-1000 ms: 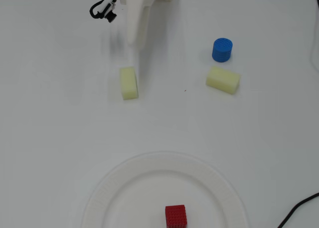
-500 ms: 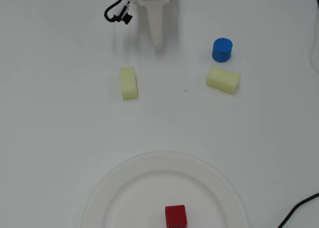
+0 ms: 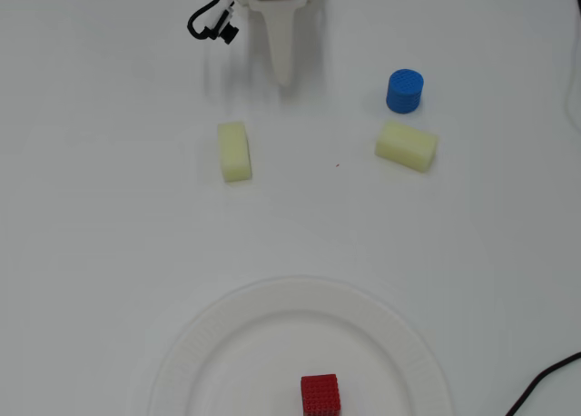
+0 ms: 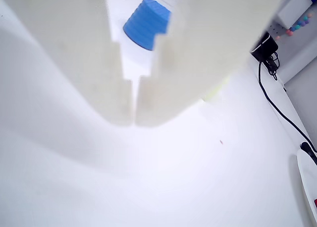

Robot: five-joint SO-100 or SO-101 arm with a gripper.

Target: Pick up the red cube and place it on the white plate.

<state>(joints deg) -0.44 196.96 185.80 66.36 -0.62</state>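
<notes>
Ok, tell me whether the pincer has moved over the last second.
Yes. In the overhead view the pincer has swung right, away from the left yellow block, toward the blue cylinder.

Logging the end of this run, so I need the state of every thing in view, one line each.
red cube: resting on the plate, free of the gripper.
white plate: flat on the table, holding only the cube.
gripper: shut, empty, far from the plate.
blue cylinder: upright on the table.
left yellow block: lying flat.
right yellow block: lying flat beside the cylinder.
</notes>
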